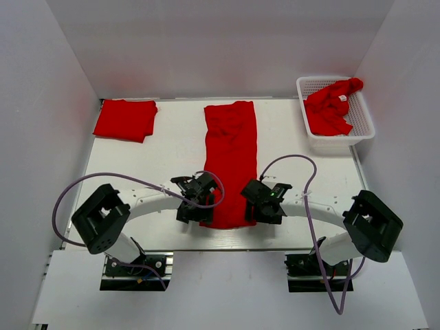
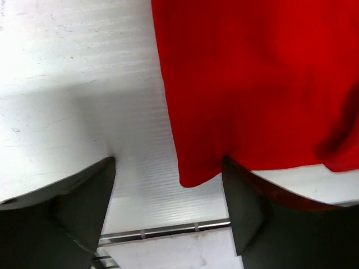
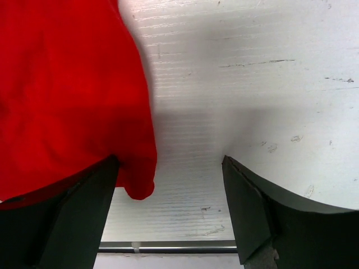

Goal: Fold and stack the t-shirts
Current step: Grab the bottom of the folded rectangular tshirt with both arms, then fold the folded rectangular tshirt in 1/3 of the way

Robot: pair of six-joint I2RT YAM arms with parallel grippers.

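- A white surface [image 1: 172,144], walled in white on three sides, carries everything.
- The long red t-shirt [image 1: 232,151], narrowed to a strip, lies mid-surface with its near end between the arms.
- The left gripper [image 1: 194,198] and right gripper [image 1: 265,201] each straddle a near corner, jaws wide apart and clamping nothing. They look set to pinch both corners and fold the hem away.
- A folded t-shirt [image 1: 125,119] lies far left, probably the stack's base. A crumpled t-shirt [image 1: 330,106] sits in the basket [image 1: 366,130].

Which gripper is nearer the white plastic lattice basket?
Right. The right gripper sits at the near right corner of the long flat red t-shirt, toward the basket; the left gripper is at its near left corner, farther away.
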